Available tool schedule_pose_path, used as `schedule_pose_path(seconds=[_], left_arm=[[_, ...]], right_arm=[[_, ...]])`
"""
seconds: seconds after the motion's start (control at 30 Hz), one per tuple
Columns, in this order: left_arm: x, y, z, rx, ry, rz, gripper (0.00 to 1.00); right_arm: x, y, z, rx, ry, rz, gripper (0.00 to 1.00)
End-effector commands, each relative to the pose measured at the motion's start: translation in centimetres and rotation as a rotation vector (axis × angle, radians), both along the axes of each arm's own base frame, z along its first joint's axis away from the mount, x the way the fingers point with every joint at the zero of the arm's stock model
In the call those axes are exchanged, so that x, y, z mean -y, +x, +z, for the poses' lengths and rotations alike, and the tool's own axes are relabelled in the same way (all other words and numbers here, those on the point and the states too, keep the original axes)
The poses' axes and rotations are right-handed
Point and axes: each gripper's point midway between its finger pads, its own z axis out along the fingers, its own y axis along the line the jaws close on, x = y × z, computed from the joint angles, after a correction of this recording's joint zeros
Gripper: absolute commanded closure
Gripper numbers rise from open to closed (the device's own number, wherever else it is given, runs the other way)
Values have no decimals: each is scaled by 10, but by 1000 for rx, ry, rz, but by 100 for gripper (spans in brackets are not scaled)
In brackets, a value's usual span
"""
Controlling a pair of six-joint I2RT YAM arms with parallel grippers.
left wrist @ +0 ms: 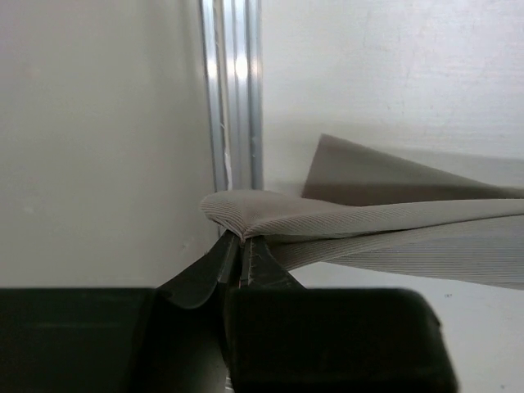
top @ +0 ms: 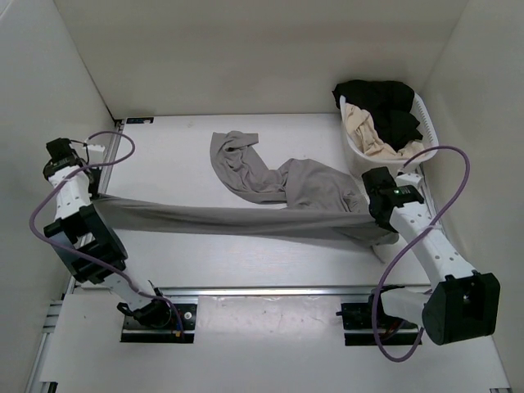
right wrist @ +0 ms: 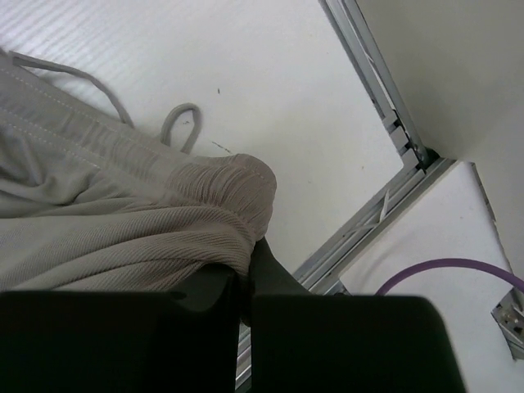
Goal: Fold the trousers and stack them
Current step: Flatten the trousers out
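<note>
I've got L claw point(left wrist: 241, 250) and R claw point(right wrist: 248, 260) both pinched shut on the trousers point(top: 246, 219), stretched taut L-to-R between them over the table point(top: 246, 266), the slack bunched behind, nearer R arm, prob. the waist end.

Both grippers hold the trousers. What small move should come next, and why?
Probably lower both together to lay the span flat: the left gripper and right gripper are shut on the trousers, one leg taut between them, the rest bunched beyond.
</note>
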Motion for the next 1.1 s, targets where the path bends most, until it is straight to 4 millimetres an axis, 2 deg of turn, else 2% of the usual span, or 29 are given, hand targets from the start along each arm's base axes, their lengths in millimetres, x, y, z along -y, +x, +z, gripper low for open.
schedule_pose_path(seconds=[0.0, 0.03, 0.07, 0.1, 0.13, 0.17, 0.2, 0.27, 0.3, 0.37, 0.4, 0.5, 0.53, 0.57, 0.63, 0.67, 0.7, 0.73, 0.77, 0.8, 0.83, 0.87, 0.97, 1.07], left_arm=[[-16, 18, 37, 73, 62, -13, 86], [-14, 23, 40, 72, 61, -24, 86], [-20, 34, 60, 117, 77, -9, 86], [-22, 43, 59, 121, 58, -6, 86], [-21, 46, 64, 118, 39, -4, 86], [-27, 59, 91, 174, 57, -4, 86], [-27, 64, 96, 184, 42, -2, 86], [-28, 66, 90, 141, 15, -1, 86], [-29, 68, 96, 154, 23, -1, 86], [-26, 58, 85, 116, 16, -5, 86], [-22, 47, 69, 65, 5, -6, 86], [-10, 26, 60, 33, 3, -30, 86], [-5, 10, 38, -20, -25, -28, 85], [1, 0, 33, -37, -30, -36, 83], [11, -18, 10, -93, -57, -53, 82], [19, -35, -17, -151, -78, -46, 80], [22, -44, -27, -178, -74, -54, 78], [21, -56, -38, -226, -59, -50, 75], [28, -72, -56, -279, -79, -46, 72], [28, -76, -61, -294, -75, -41, 66], [25, -79, -61, -293, -76, -29, 62], [21, -82, -61, -293, -79, -11, 60], [9, -69, -44, -234, -57, 12, 49], [4, -58, -32, -190, -46, 26, 48]], right_arm=[[2, 23, 20, 118, 32, 3, 100], [1, 30, 25, 128, 39, 11, 100], [2, 38, 32, 134, 38, 28, 100], [6, 49, 36, 133, 38, 17, 100], [6, 68, 65, 205, 53, 20, 100], [8, 78, 76, 220, 64, 29, 100], [10, 88, 83, 221, 59, 27, 100], [11, 98, 107, 272, 79, 37, 100], [11, 98, 107, 272, 90, 34, 100], [10, 92, 100, 246, 116, 45, 100], [9, 81, 86, 221, 129, 38, 100], [6, 54, 63, 191, 163, 13, 100], [7, 38, 40, 137, 165, -3, 100], [4, 29, 29, 123, 184, -12, 100], [-1, 12, 11, 110, 224, -34, 100], [-2, 0, -8, 70, 234, -49, 100], [-5, -7, -16, 58, 255, -59, 96], [-7, -11, -24, 48, 272, -82, 88], [-7, -16, -30, 35, 274, -94, 55], [-9, -24, -39, 3, 284, -103, 35], [-9, -26, -37, 10, 288, -113, 22], [-5, -31, -35, 17, 269, -138, 14], [5, -27, -7, 116, 235, -194, 13], [9, -25, 12, 234, 249, -254, 16]])
